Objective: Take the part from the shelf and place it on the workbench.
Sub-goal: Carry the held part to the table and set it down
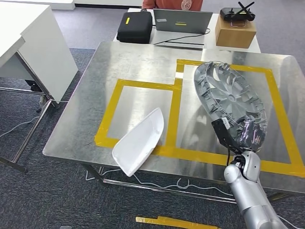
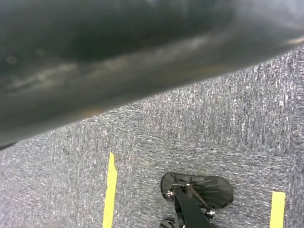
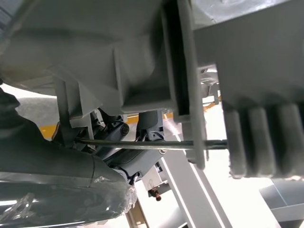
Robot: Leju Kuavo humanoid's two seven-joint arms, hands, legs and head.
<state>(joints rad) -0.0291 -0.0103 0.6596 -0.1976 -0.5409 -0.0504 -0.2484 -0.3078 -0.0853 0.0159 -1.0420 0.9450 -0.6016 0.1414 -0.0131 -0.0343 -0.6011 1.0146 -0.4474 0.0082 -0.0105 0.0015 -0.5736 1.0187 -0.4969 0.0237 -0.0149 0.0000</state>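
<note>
While the right hand [image 1: 240,135] grips its lower rim, the grey wheel cover [image 1: 230,98] stands tilted above the right side of the steel workbench [image 1: 90,95], its ribbed back facing the camera. Dark fingers, wrapped in clear film, clamp around the cover's edge; the silver right arm [image 1: 251,191] rises from below. From the right wrist camera the cover's grey ribs [image 3: 150,71] and a thin wire ring [image 3: 150,145] show close up, with a thick grey finger [image 3: 64,185] pressed beneath them. Whether the cover touches the bench top I cannot tell.

It hangs over the larger of 2 yellow tape rectangles [image 1: 280,119] marked on the bench. A white curved plastic panel [image 1: 138,141] lies on the near tape line of the smaller rectangle [image 1: 107,114], jutting past the bench's front edge.

Of the left hand I cannot tell the finger state: its wrist camera looks down at grey carpet [image 2: 215,128] with 2 yellow tape strips [image 2: 110,190] and is blurred dark across the top.

Beyond the bench stands a white desk [image 1: 212,40] carrying a black case [image 1: 135,26], an open laptop [image 1: 181,21] and a cardboard box [image 1: 235,31] with a black device [image 1: 237,13] on top. A person in an orange top [image 1: 172,4] sits behind the laptop. A white table [image 1: 32,47] stands to the left on grey carpet, cables trail under the bench, and a yellow tape strip [image 1: 172,222] lies on the floor.
</note>
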